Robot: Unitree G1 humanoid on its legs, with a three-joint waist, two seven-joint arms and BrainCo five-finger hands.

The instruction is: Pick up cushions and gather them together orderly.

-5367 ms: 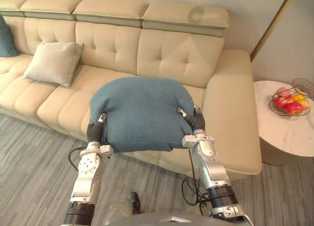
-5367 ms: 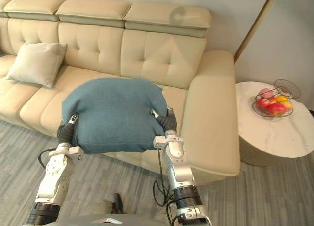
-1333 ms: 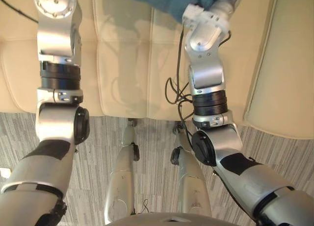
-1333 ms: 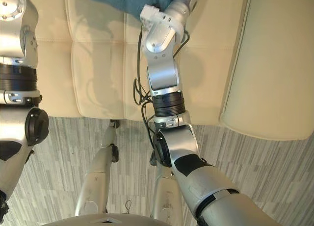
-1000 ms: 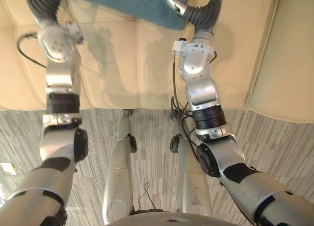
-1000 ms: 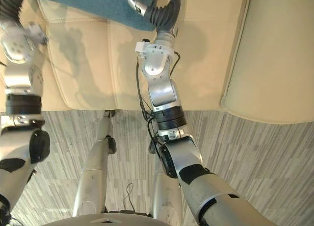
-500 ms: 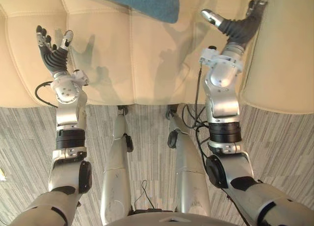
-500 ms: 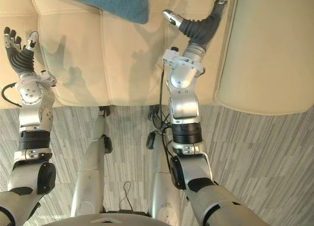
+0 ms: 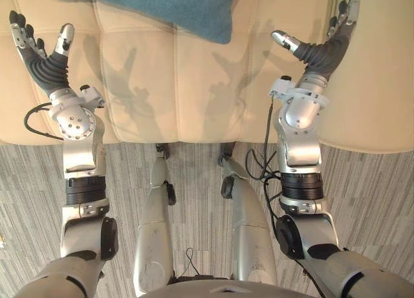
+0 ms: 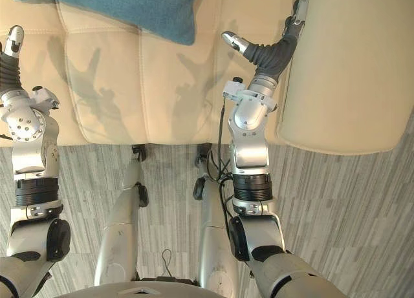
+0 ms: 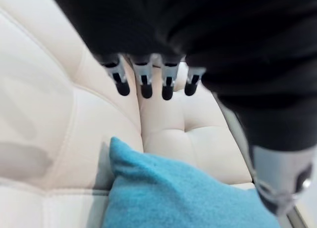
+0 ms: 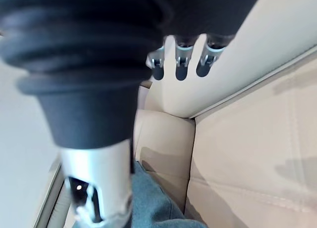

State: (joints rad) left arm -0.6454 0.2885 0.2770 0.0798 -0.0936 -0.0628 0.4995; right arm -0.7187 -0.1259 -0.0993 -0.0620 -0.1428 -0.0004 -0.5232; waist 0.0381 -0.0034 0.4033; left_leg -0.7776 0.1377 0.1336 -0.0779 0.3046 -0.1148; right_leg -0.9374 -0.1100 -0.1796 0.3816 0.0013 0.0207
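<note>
A blue cushion lies on the cream sofa seat, its near corner pointing toward me; it also shows in the left wrist view as the blue cushion. My left hand hovers over the seat to the cushion's left, fingers straight and spread, holding nothing. My right hand is raised to the cushion's right, close to the sofa armrest, fingers straight and empty. Both hands are apart from the cushion.
The sofa's front edge runs across the view, with grey striped wood floor below it. The wide cream armrest rises on the right.
Both hands have let go of the blue cushion and drawn apart to either side of it. Over the last half second only the left hand moved a little further up the view.
</note>
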